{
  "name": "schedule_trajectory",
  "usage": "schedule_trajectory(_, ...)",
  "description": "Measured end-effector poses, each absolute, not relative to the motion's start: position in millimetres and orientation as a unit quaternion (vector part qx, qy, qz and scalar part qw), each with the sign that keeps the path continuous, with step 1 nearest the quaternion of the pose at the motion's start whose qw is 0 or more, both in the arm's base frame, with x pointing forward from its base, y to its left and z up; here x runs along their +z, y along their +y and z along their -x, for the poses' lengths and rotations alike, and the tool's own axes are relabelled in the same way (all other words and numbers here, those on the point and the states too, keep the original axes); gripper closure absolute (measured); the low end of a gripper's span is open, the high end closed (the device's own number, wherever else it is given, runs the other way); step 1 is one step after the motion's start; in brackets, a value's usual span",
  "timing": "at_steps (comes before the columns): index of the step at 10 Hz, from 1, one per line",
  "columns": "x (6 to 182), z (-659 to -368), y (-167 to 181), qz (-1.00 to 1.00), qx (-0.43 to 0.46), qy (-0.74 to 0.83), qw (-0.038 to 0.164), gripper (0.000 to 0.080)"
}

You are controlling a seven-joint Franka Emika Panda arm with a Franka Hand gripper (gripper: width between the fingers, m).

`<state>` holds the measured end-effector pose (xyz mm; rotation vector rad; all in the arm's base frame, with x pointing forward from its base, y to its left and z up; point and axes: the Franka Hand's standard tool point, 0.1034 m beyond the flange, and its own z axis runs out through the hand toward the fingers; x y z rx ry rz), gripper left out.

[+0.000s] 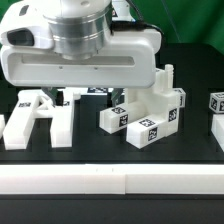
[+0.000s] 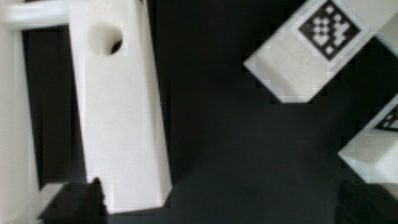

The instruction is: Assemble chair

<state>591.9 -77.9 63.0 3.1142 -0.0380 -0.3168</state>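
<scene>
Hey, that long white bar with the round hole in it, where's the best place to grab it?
I'd grip the bar across its narrow width near mid-length, clear of the hole, coming straight down. It lies flat, its long sides are straight and parallel, and dark table shows along both.

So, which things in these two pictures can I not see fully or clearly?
Exterior view: the part at the right edge is cut off by the frame; its shape is unclear.
Exterior view: the robot arm hides whatever lies behind it.
Wrist view: the long bar runs out of the frame; its full length is unknown.
Wrist view: the corner block is cut off by the edge and blurred.
</scene>
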Motion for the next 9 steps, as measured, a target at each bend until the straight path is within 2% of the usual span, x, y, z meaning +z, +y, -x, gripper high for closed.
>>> schedule_trajectory(2,61.2,-579.7,-96.3,-0.998,-0.053,0.023,0.011,0.015)
schedule_trajectory(7,58.3,-576.0,-104.8,-0.998,-0.056,0.028,0.01,0.015)
schedule_trajectory(9,50.4,-569.0,-117.6,-0.999,-0.038,0.01,0.004,0.015)
